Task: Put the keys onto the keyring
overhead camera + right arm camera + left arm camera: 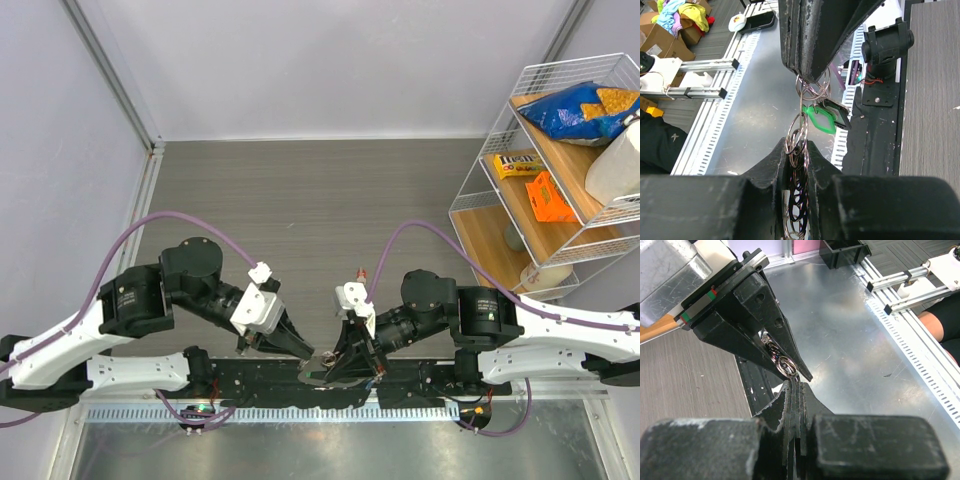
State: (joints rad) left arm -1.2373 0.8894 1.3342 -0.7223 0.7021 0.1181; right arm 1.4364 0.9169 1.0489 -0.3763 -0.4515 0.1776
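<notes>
My two grippers meet tip to tip over the table's near edge. My left gripper (308, 353) (796, 385) is shut on a small wire ring (785, 365) of the keyring. In the right wrist view its fingers (810, 40) come down from above and pinch rings (813, 88). A green-headed key (820, 120) and a dark tag (838, 113) hang from these rings. My right gripper (340, 363) (799, 150) is shut on several linked wire rings (798, 132) of the same keyring. A short row of linked rings shows between its fingers (765, 315). No red or blue key shows.
A black rail (420, 385) runs along the near edge, with a metal sheet (855, 340) below it. A wire shelf (560, 150) with snack packets stands at the right. A black motor block (887, 45) sits on the rail.
</notes>
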